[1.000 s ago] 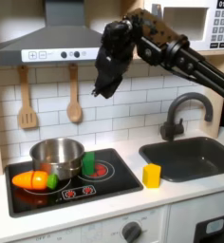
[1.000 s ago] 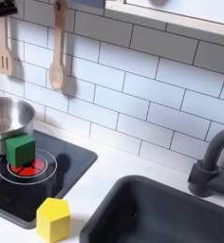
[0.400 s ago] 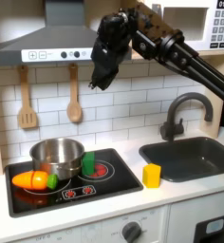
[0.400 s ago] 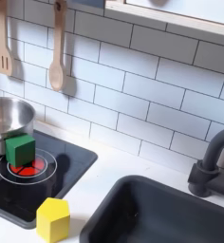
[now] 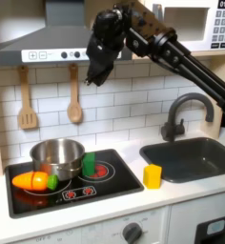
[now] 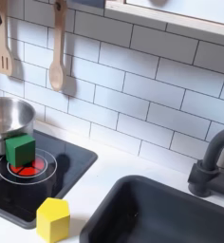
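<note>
1. In the first exterior view the claw (image 5: 93, 78) hung high up in front of the white tile wall (image 5: 124, 100), just under the grey hood (image 5: 48, 43).
2. The claw pointed down, and it held nothing. It was too dark and blurry to tell if its fingers were spread or pressed together.
3. The wooden spoon (image 5: 74, 103) was the nearest thing to the claw. The spoon hung on the wall, a bit below the claw and toward the first exterior view's left. They did not touch.
4. In the second exterior view the wooden spoon (image 6: 56, 59) hung on the tiles, high above the stove (image 6: 47, 176).
5. A wooden spatula (image 5: 27, 105) hung on the wall further to the first exterior view's left of the spoon.
6. Well below the claw sat the black stove (image 5: 105, 186). A shiny pot (image 5: 57, 157) stood on the stove.
7. A green block (image 5: 89, 164) stood on the stove, just beside the pot, on the first exterior view's right of it.
8. A toy carrot (image 5: 33, 180) lay on the stove in front of the pot.
9. A yellow block (image 5: 153, 175) stood on the white counter between the stove and the sink (image 5: 195, 157).
10. A dark tap (image 5: 181, 114) curved up behind the sink.
</note>
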